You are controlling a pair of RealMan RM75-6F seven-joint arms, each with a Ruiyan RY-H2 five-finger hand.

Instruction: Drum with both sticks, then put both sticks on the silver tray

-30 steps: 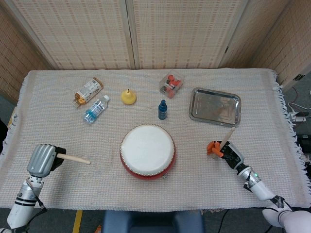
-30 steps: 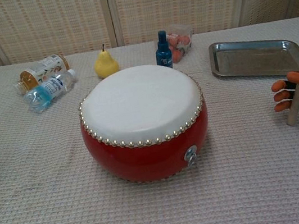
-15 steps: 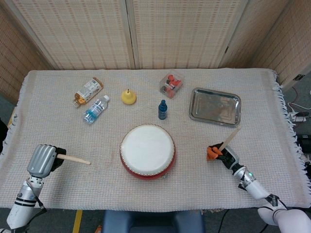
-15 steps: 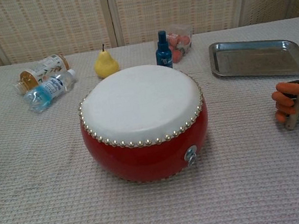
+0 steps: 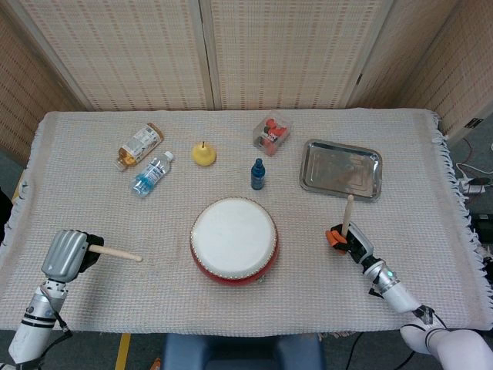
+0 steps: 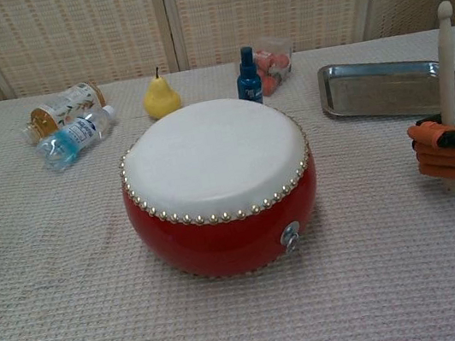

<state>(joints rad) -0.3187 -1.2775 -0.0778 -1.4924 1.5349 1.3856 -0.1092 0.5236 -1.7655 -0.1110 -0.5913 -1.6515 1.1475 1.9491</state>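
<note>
We are gripping one stick (image 5: 114,251) in our left hand (image 5: 68,253) and another stick (image 6: 446,71) in our right hand (image 6: 450,154); the silver tray (image 5: 340,168) is apparently lying empty, drumming seemingly unfinished.

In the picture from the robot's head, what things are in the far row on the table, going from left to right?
Orange-brown drink bottle → clear plastic water bottle with blue label → yellow pear → small dark blue bottle → clear box of red fruit → silver metal tray.
</note>
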